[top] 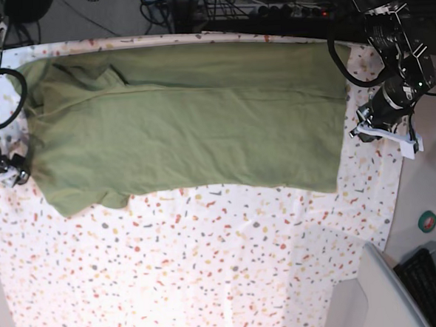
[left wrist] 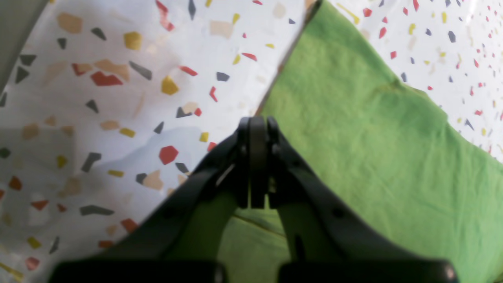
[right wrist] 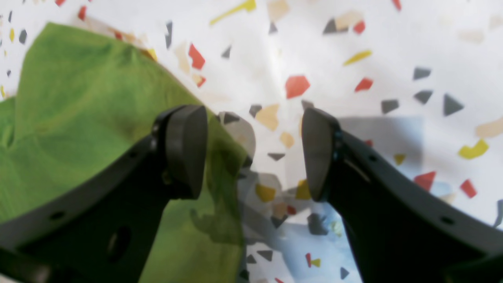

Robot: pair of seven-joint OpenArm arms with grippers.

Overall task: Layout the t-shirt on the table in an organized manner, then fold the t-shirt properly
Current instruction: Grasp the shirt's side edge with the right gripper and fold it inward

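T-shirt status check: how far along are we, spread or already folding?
Done: the t-shirt lies spread across the table, with its far long side apparently folded in. In hand: the left gripper is shut at one end edge, grip unclear; the right gripper is open, straddling the opposite edge. Left: the remaining folds.

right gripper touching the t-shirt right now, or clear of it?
Cannot tell. In the right wrist view the right gripper is open, one finger overlapping the t-shirt edge, the edge between the jaws but not gripped; contact or hover isn't plain.
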